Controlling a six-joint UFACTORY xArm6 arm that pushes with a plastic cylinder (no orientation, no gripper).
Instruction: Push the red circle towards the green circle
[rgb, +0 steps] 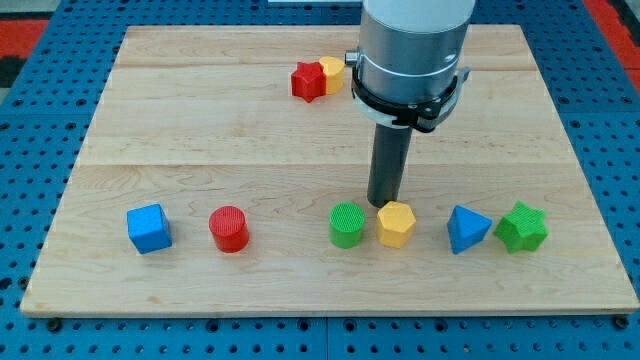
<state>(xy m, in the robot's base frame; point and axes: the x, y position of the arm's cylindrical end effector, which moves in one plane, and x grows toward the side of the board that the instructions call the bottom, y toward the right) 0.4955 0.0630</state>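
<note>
The red circle (229, 229) sits on the wooden board (200, 120) at the lower left. The green circle (346, 224) is to its right, a clear gap between them. My tip (382, 205) is just above and between the green circle and a yellow hexagon (396, 223), touching or almost touching the hexagon's top edge. My tip is well to the right of the red circle.
A blue cube (149, 228) lies left of the red circle. A blue triangle (467, 229) and a green star (522, 227) lie at the lower right. A red star (308, 81) and a yellow block (333, 73) touch near the view's top.
</note>
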